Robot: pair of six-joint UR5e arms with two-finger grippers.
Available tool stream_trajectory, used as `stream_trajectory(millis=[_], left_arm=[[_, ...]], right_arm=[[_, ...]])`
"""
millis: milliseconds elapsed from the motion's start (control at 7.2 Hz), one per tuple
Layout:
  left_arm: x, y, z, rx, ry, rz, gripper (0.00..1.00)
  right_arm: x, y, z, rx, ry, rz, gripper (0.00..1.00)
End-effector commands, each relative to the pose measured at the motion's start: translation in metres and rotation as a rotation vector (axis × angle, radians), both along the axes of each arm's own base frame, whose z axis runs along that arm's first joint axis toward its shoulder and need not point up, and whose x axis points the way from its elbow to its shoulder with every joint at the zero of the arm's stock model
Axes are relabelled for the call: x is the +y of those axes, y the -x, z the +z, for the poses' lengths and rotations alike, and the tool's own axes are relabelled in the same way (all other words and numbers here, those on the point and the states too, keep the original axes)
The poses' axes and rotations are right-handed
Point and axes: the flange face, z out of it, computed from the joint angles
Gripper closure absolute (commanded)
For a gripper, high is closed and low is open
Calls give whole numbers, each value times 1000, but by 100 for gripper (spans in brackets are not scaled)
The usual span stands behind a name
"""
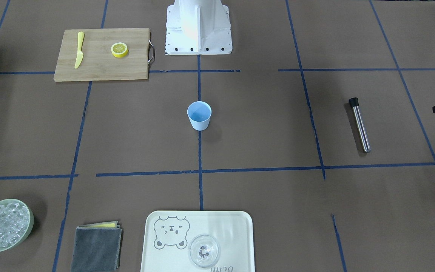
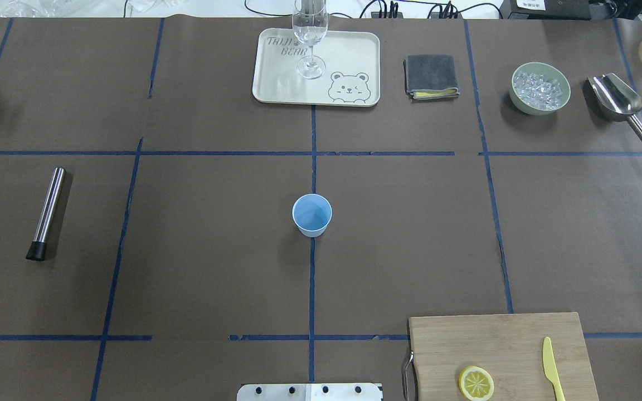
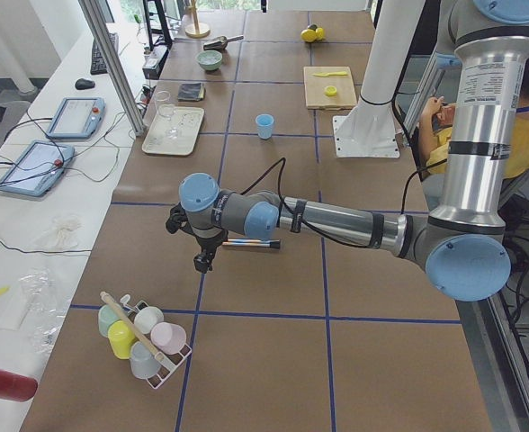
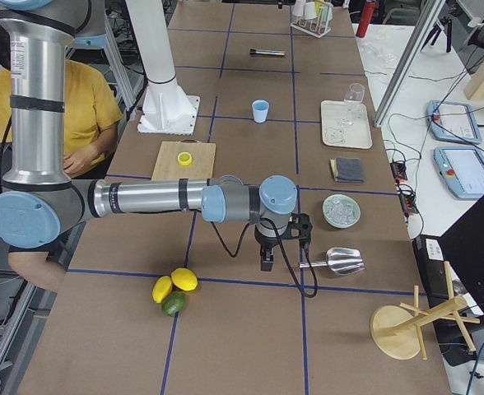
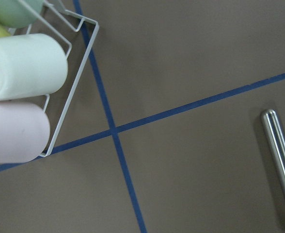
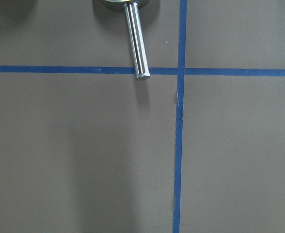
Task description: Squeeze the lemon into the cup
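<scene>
The lemon (image 1: 119,49) is a cut bright-yellow piece lying face up on a wooden cutting board (image 1: 100,64); it also shows in the overhead view (image 2: 476,382). The light-blue cup (image 1: 199,115) stands upright and alone at the table's middle (image 2: 311,215). My left gripper (image 3: 201,261) hangs over the table's left end, near a steel rod, far from both. My right gripper (image 4: 267,262) hangs over the right end next to a metal scoop. Both grippers are open.
A yellow knife (image 1: 79,50) lies on the board. A steel rod (image 2: 47,213) lies at the left. At the far edge are a tray (image 2: 276,72) with a clear glass (image 2: 311,33), a folded cloth (image 2: 431,76), a bowl of ice (image 2: 540,88) and a scoop (image 2: 619,103). A rack of cups (image 3: 143,337) stands beyond my left gripper.
</scene>
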Motion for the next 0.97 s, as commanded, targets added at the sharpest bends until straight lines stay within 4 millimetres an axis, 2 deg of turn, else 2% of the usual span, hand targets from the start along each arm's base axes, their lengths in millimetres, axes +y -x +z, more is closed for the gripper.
stream_trajectory(millis=[0,139,278,417,556,694,833], left_arm=[[3,-11,-5,19,-3,-10,0],[5,-10,-4,18,0,-10,0],[4,-10,-4,18,-1,-10,0],[4,-10,-6,18,-8,-10,0],[5,-10,-10,19,-17,-11,0],[4,-10,-13,20,-29,-10,0],[3,-10,-16,21,-50,-14,0]], right_arm=[[1,16,-14,-32,-30,-37,0],[2,49,-49,-41,-66,-75,0],[14,106,-97,-51,-29,-78,0],[37,152,-138,-73,10,-78,0],[58,198,-167,-119,67,-33,0],[96,251,-172,-109,-21,-41,0],[134,290,-183,-113,-18,-39,0]])
